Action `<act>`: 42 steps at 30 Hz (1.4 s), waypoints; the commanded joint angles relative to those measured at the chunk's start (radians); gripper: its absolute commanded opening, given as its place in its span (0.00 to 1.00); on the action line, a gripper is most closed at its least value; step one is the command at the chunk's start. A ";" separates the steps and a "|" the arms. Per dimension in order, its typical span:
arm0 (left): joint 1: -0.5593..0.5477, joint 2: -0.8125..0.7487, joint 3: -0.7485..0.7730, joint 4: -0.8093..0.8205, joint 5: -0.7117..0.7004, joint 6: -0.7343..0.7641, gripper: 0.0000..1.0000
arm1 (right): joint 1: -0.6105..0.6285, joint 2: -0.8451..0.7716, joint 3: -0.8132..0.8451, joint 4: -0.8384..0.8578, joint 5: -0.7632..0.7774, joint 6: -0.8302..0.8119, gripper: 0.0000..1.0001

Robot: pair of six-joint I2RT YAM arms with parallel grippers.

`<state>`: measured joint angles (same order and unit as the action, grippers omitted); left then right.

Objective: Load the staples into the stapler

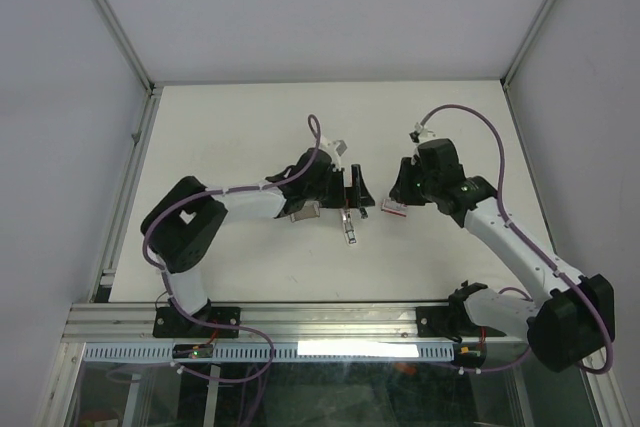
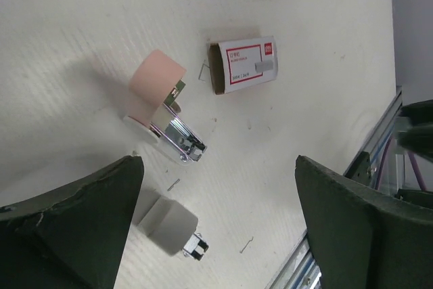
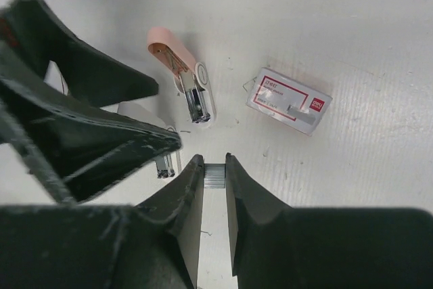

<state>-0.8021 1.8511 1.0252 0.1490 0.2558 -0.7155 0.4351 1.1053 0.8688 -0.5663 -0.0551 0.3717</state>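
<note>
While right fingers pinch staples — box open-ended | stapler open

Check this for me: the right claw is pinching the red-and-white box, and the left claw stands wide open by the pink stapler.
Wrong on what is pinched. The right claw holds the strip of staples; the red-and-white box lies free on the table, as the right wrist view shows. The left claw does stand wide open by the pink stapler.
</note>
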 commanded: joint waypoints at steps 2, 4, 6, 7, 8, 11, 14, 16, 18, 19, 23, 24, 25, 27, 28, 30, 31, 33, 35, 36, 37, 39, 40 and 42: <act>0.087 -0.210 -0.025 -0.003 -0.058 0.069 0.99 | 0.056 0.042 -0.008 0.124 0.017 -0.037 0.20; 0.130 -0.260 -0.032 -0.028 -0.042 0.080 0.99 | 0.090 0.075 -0.009 0.151 0.040 -0.053 0.20; 0.182 -0.308 -0.036 -0.056 -0.023 0.087 0.99 | 0.126 0.112 -0.010 0.185 0.062 -0.073 0.20; 0.211 -0.333 -0.036 -0.072 -0.011 0.090 0.99 | 0.141 0.130 -0.009 0.201 0.073 -0.083 0.20; 0.248 -0.359 -0.037 -0.090 0.002 0.094 0.99 | 0.157 0.150 -0.004 0.210 0.087 -0.093 0.20; 0.323 -0.464 -0.014 -0.172 0.025 0.131 0.99 | 0.211 0.214 0.028 0.222 0.132 -0.120 0.20; 0.387 -0.539 0.012 -0.244 0.085 0.151 0.99 | 0.245 0.280 0.048 0.234 0.178 -0.127 0.20; 0.423 -0.586 0.020 -0.270 0.133 0.153 0.99 | 0.257 0.322 0.053 0.247 0.198 -0.126 0.19; 0.457 -0.631 0.025 -0.300 0.160 0.165 0.99 | 0.260 0.351 0.054 0.261 0.211 -0.124 0.19; 0.470 -0.649 0.031 -0.319 0.163 0.177 0.99 | 0.262 0.360 0.054 0.266 0.213 -0.124 0.19; 0.511 -0.698 0.049 -0.401 0.144 0.250 0.99 | 0.267 0.398 0.054 0.288 0.223 -0.131 0.19; 0.513 -0.708 0.048 -0.413 0.133 0.266 0.99 | 0.268 0.407 0.058 0.290 0.226 -0.133 0.19; 0.515 -0.718 0.043 -0.420 0.111 0.280 0.99 | 0.268 0.413 0.062 0.291 0.230 -0.137 0.19; 0.516 -0.731 0.025 -0.429 0.077 0.302 0.99 | 0.270 0.423 0.069 0.295 0.233 -0.145 0.19; 0.517 -0.734 0.019 -0.431 0.063 0.310 0.99 | 0.272 0.428 0.072 0.299 0.233 -0.148 0.19; 0.519 -0.738 0.005 -0.433 0.043 0.320 0.99 | 0.273 0.438 0.082 0.300 0.238 -0.153 0.19; 0.521 -0.737 -0.001 -0.432 0.036 0.323 0.99 | 0.275 0.445 0.085 0.301 0.242 -0.155 0.19; 0.520 -0.733 -0.008 -0.431 0.029 0.324 0.99 | 0.277 0.460 0.096 0.300 0.243 -0.161 0.19; 0.522 -0.731 -0.015 -0.431 0.026 0.327 0.99 | 0.280 0.473 0.102 0.298 0.245 -0.165 0.19; 0.521 -0.731 -0.016 -0.431 0.022 0.328 0.99 | 0.280 0.476 0.104 0.298 0.247 -0.166 0.19; 0.523 -0.732 -0.018 -0.431 0.020 0.331 0.99 | 0.281 0.479 0.105 0.298 0.248 -0.167 0.19; 0.523 -0.733 -0.020 -0.431 0.015 0.335 0.99 | 0.281 0.483 0.105 0.298 0.248 -0.166 0.19; 0.525 -0.735 -0.021 -0.431 0.013 0.337 0.99 | 0.282 0.485 0.105 0.298 0.250 -0.165 0.19; 0.527 -0.738 -0.023 -0.433 0.010 0.338 0.99 | 0.283 0.488 0.103 0.298 0.252 -0.165 0.19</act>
<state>-0.2859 1.1378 0.9989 -0.3027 0.2871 -0.4026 0.7113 1.5898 0.9314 -0.3134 0.1696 0.2188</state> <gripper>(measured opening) 0.987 0.196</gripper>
